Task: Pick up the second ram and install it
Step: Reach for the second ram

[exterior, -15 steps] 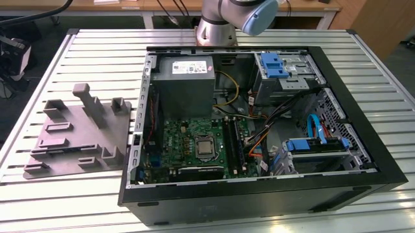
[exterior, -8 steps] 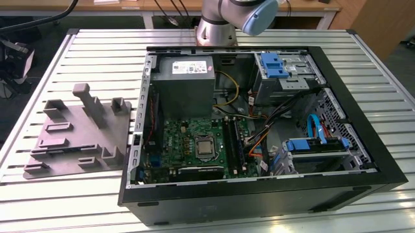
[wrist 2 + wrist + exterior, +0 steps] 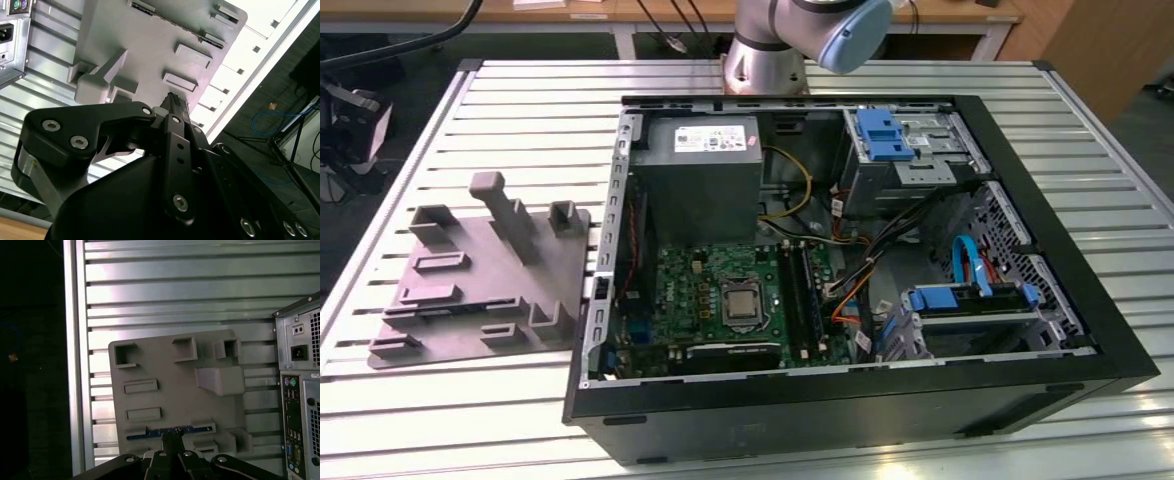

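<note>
The second ram [image 3: 165, 431] is a thin dark stick with bluish marks, lying in a holder between two low blocks of the grey fixture plate [image 3: 170, 385]. In the first wrist view my gripper [image 3: 172, 439] hangs well above that stick, its fingers drawn together with nothing between them. The second wrist view shows the gripper [image 3: 175, 102] from the side, high over the plate [image 3: 150, 45]. The open computer case [image 3: 854, 270] holds the green motherboard, whose long black slots [image 3: 797, 290] run beside the processor.
The fixture plate [image 3: 480, 275] sits on the slatted metal table [image 3: 494, 100], on the exterior view's left of the case. The arm's base [image 3: 767, 50] stands behind the case. Cables and blue drive brackets [image 3: 894, 135] crowd the case's right side. Upright blocks [image 3: 507, 215] rise from the plate.
</note>
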